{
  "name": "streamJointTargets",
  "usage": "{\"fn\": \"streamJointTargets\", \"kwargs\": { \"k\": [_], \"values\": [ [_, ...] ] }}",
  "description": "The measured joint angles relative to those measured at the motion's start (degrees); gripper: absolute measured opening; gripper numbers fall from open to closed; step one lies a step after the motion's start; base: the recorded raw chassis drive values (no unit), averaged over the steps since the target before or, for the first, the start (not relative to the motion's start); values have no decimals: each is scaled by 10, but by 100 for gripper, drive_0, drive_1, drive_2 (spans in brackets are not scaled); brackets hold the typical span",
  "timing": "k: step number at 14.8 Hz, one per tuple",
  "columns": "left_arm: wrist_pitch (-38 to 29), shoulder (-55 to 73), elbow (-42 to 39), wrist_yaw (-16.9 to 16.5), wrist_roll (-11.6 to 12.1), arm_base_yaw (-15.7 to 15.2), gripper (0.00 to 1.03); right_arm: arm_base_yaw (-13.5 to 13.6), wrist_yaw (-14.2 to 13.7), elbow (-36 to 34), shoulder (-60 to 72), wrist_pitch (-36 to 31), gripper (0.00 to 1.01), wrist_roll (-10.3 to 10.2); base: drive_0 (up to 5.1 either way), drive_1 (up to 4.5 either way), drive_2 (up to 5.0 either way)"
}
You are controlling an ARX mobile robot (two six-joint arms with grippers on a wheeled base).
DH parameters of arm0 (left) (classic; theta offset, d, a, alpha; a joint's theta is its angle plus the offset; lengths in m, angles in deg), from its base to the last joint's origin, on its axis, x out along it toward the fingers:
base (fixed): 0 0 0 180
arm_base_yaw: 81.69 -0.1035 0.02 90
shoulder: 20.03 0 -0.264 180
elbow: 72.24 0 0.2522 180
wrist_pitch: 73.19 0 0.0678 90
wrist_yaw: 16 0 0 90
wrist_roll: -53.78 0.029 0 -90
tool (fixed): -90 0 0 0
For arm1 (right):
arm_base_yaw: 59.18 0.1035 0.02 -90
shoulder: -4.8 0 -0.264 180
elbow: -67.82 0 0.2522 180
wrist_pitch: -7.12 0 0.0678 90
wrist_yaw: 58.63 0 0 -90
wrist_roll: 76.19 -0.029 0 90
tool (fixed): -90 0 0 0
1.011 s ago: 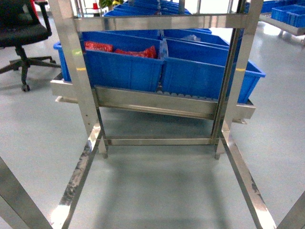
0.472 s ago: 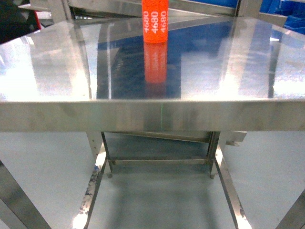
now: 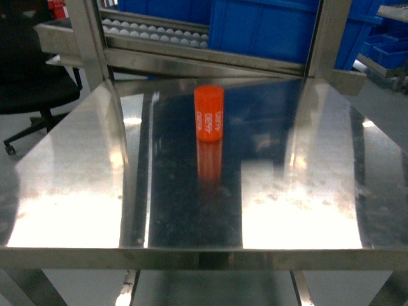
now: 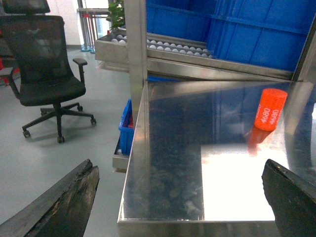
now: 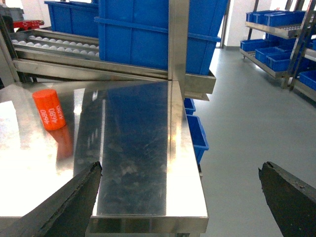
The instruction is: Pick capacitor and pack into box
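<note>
An orange cylindrical capacitor [image 3: 209, 113] marked 4680 stands upright on the steel table [image 3: 83, 172], toward the far middle. The left wrist view has the capacitor [image 4: 270, 109] at upper right, far ahead of my left gripper [image 4: 180, 190]; its dark fingers [image 4: 66, 200] spread wide at the table's near left corner. The capacitor [image 5: 49, 109] sits at left in the right wrist view, well ahead of my right gripper [image 5: 180, 185], open over the table's near right edge. Neither gripper shows in the head view. The box is out of view.
Big blue plastic bins [image 3: 268, 25] rest on a sloped roller rack [image 3: 153, 35] behind the table. A black office chair [image 4: 49, 69] stands on the floor to the left. More blue bins [image 5: 195, 131] sit low at the table's right, with shelving [image 5: 276, 34] beyond.
The head view has risen from floor level and the rack's lower frame to above the tabletop, so the capacitor and table surface now lie below it.
</note>
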Motion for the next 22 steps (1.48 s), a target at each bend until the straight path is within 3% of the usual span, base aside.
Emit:
{"fn": "streamJointTargets", "kwargs": {
  "k": [22],
  "values": [
    [2,0,0,5,-1,1,98,0,0,0,0,0,98,0,0,0,0]
  ]
}}
